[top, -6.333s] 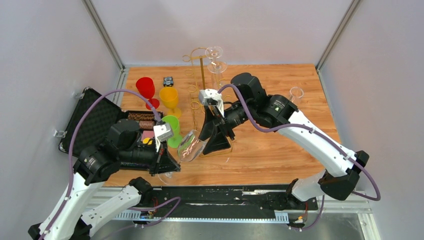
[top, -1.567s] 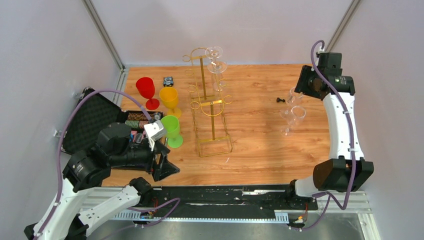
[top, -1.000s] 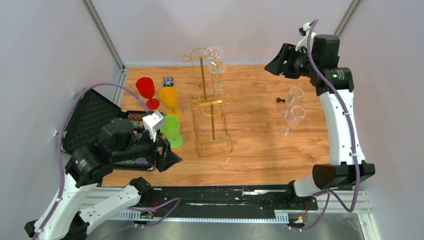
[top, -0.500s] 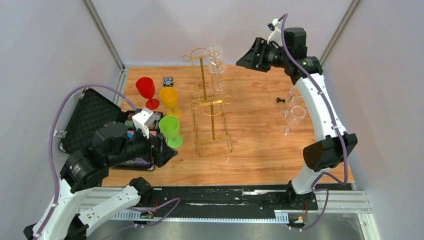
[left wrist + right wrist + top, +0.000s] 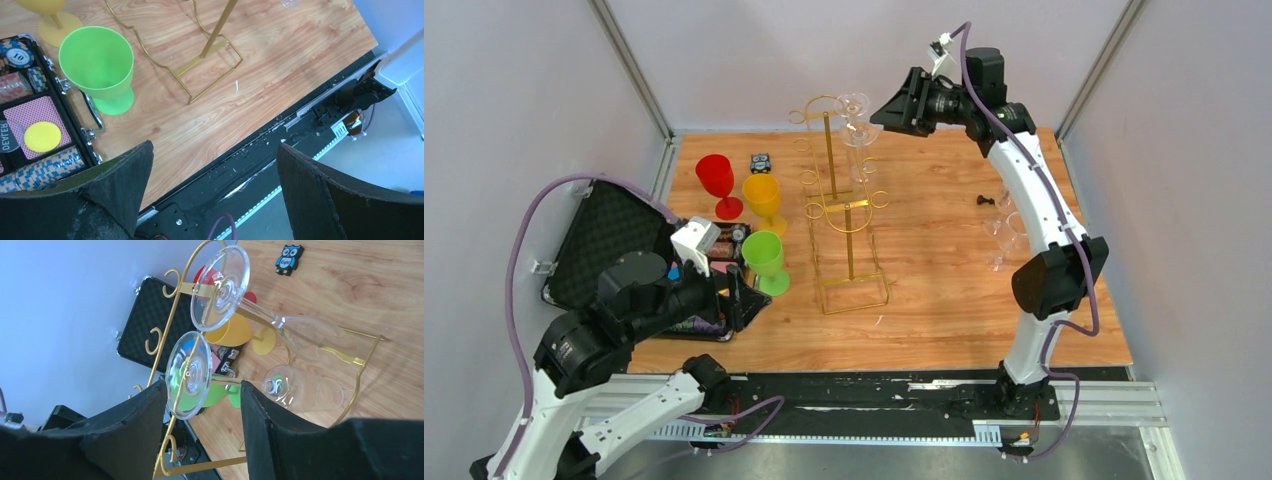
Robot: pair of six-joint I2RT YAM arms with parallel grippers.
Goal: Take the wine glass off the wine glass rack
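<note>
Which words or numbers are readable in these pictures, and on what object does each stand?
"10": on a poker chip in the left wrist view.
"DEALER": on the clear disc overlapping the pink card.
Nothing else is readable.

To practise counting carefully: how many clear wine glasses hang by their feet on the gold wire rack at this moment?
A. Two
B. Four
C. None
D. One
A: the right wrist view shows an upper wine glass and a lower wine glass hanging bowl-down from the wine glass rack, and no others on it.
</note>
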